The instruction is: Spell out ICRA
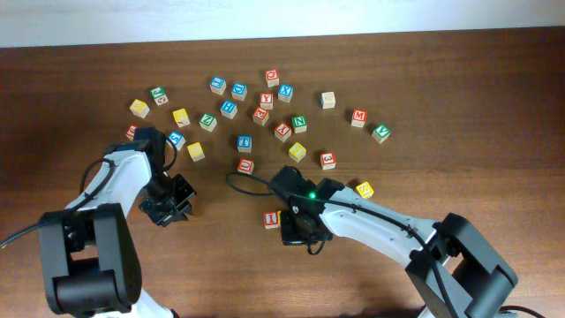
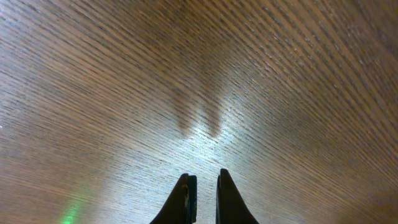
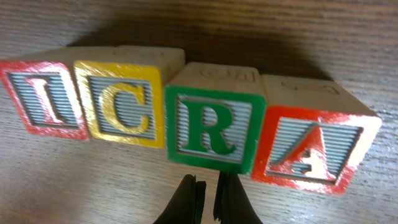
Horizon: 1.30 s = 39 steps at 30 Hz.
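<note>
The right wrist view shows four wooden cubes side by side on the table, reading ICRA. They are the red I (image 3: 45, 99), the yellow C (image 3: 121, 106), the green R (image 3: 208, 127) and the red A (image 3: 308, 149). My right gripper (image 3: 210, 182) hangs just in front of the R, shut and holding nothing. From overhead only one red end cube (image 1: 272, 219) of the row shows beside the right gripper (image 1: 296, 231); the wrist hides the others. My left gripper (image 2: 205, 177) is over bare wood at the left (image 1: 168, 209), jaws nearly together and empty.
Several loose letter cubes are scattered across the back of the table, among them a red cube marked 3 (image 1: 328, 160) and yellow cubes (image 1: 297, 151) (image 1: 365, 189). A black cable (image 1: 238, 181) loops beside the right arm.
</note>
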### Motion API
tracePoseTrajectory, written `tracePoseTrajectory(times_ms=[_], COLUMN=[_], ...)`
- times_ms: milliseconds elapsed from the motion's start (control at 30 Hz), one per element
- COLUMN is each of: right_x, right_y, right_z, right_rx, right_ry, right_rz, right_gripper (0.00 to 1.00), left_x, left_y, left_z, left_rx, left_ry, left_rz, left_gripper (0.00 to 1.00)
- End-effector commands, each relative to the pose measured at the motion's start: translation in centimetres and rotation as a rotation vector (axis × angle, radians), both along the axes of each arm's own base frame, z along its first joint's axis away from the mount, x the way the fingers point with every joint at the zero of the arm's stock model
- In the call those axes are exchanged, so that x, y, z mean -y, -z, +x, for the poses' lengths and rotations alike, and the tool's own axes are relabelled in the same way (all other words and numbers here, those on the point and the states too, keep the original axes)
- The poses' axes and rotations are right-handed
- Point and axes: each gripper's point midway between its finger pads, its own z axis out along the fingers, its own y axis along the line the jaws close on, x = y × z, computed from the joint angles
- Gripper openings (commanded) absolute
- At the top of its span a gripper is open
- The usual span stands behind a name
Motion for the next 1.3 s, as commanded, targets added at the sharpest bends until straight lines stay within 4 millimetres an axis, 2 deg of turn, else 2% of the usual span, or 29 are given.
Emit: tracePoseTrajectory(times_ms=[0, 500, 1033, 1167, 1267], right_x=[0.0, 0.5, 0.2, -0.1, -0.5], right_y=[0.5, 0.6, 0.5, 0.4, 0.4], right_z=[-0.1, 0.6, 0.8, 0.5, -0.6], right_rx=[0.010, 0.048, 0.056, 0.036, -0.017], right_ry=[-0.007, -0.001, 0.000, -0.004, -0.012], right_rz=[-0.013, -0.043, -0.028, -0.010, 0.017], right_gripper=[0.04, 0.04, 0.04, 0.04, 0.04], left_x=[-0.2, -0.2, -0.2, -0.2, -0.2], left_y=[0.0, 0.0, 0.0, 0.0, 0.0], left_z=[0.4, 0.4, 0.4, 0.4, 0.4], left_rx=[0.002, 0.002, 0.002, 0.002, 0.002], left_ry=[-0.015, -0.015, -0.015, -0.015, -0.015], left_rz=[0.006, 0.006, 0.006, 0.006, 0.006], left_gripper=[0.06, 0.07, 0.07, 0.07, 0.07])
